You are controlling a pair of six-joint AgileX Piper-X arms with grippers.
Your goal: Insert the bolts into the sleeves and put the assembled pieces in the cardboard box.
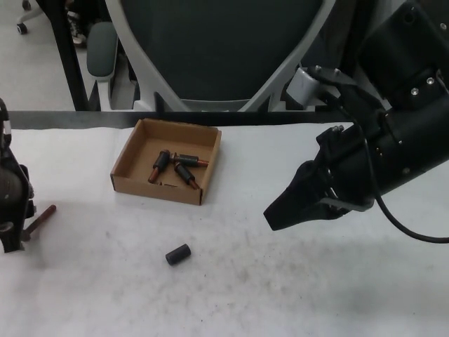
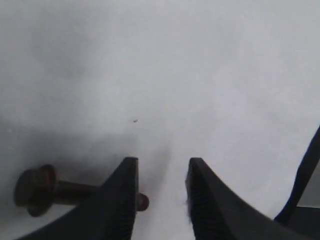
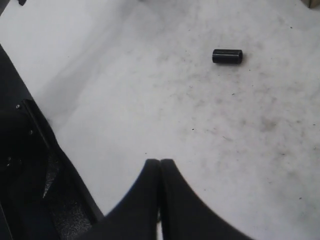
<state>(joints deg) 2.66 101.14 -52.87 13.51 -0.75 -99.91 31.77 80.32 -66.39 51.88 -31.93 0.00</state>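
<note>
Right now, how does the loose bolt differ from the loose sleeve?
The bolt is rusty brown; the sleeve is black. The bolt has a wide head on a thin shank; the sleeve is a plain short cylinder. The bolt lies at the open left gripper, its tip in the gap between the fingers; the sleeve lies apart from the shut right gripper. Both lie on their sides on the bench, outside the box.

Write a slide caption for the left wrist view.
Open left gripper over the white bench, a rusty bolt lying crosswise behind one finger.
</note>
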